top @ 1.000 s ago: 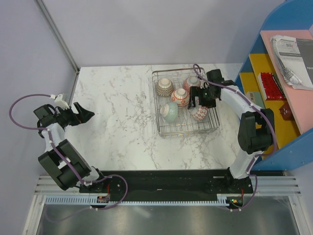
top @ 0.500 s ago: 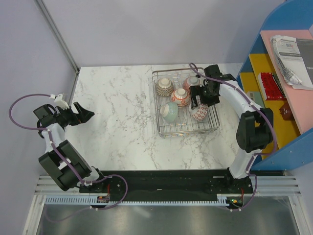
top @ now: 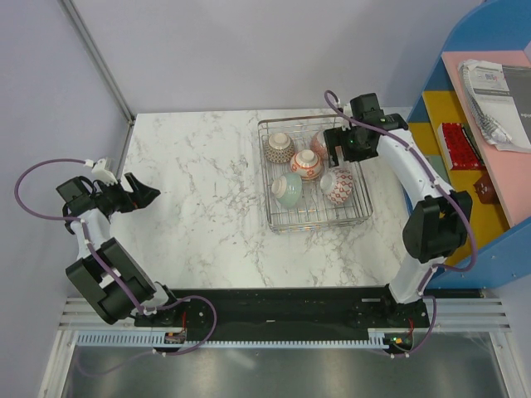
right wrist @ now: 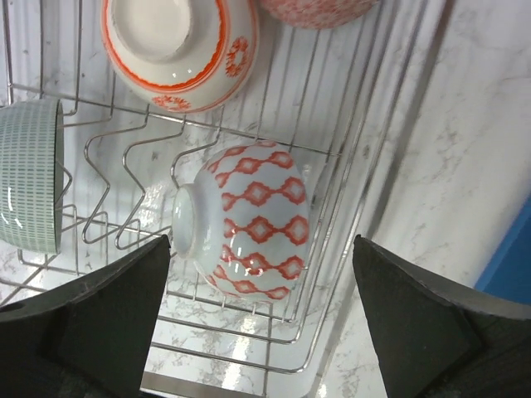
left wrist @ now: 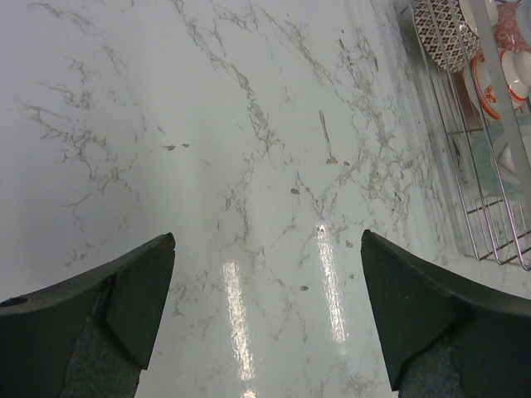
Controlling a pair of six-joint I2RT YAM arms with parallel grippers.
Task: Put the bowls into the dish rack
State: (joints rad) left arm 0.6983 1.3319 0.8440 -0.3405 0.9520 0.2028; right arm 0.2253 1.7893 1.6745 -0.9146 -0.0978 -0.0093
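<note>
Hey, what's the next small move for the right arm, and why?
Probably lift the right pincer straight up, clear of the silver wire dish rack. It hangs open above the white bowl with red diamonds, which lies on its side inside the rack, untouched. Every bowl in view sits in the rack.

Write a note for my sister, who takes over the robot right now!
Left gripper: open, empty, over bare tabletop, away from the dish rack.
Right gripper: open, empty, above the red-diamond bowl in the rack.
Bowls: five, all in the rack.
Done: loading, it seems; no bowl shows outside the rack.
Left: likely just drawing the right arm back.
</note>
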